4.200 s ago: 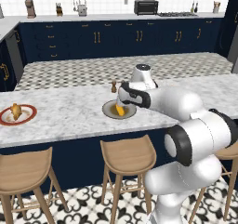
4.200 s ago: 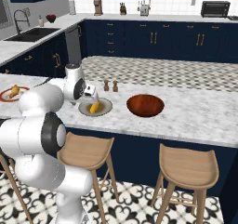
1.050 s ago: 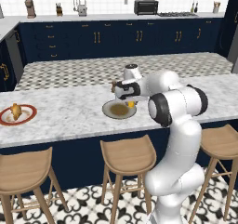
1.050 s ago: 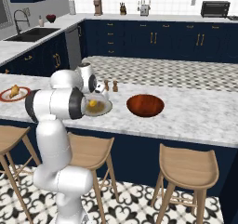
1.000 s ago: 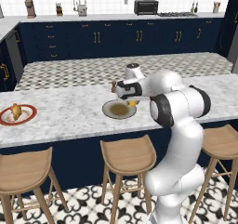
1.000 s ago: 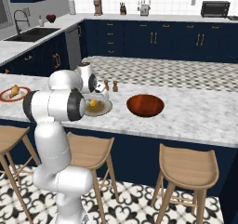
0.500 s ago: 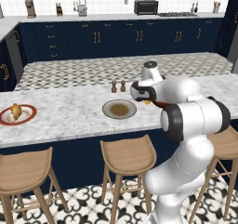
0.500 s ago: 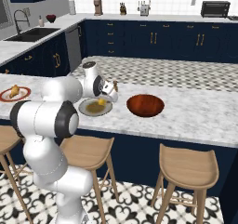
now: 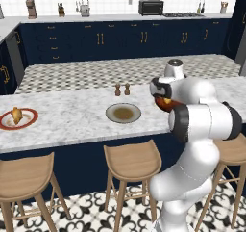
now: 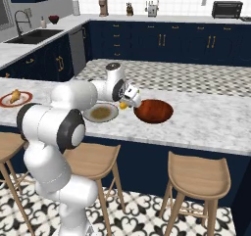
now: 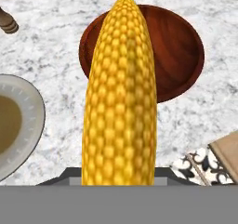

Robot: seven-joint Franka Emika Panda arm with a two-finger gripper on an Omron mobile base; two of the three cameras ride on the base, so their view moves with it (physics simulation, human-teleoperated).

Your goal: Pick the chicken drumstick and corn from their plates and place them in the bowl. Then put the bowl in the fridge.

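Swung away from the grey plate toward the bowl since a second ago, carrying the cob along. Gripper [image 10: 128,101] clamped on the short bright yellow corn cob [image 11: 120,97], held above the table just at the near rim of the round, deep, glossy reddish-brown bowl [image 10: 154,111]. Seen from the hand camera, cob running straight up the middle, covering part of the bowl's left half, tip reaching past the far rim. Seen from the left base camera, a sliver of yellow and the bowl's rim [image 9: 169,104] peeking out beside the white arm.

Just left of the bowl on the marbled white table [image 10: 206,120], flat round grey plate with a brownish centre [image 10: 101,112], bare of food. Behind that plate, two small brown shakers [image 9: 122,89] standing upright side by side. Far off at the table's left end, white plate with a red rim [image 9: 18,119] carrying the golden-brown lumpy chicken drumstick [image 9: 16,114]. Wooden stools [image 9: 132,161] tucked under the near edge of the table.
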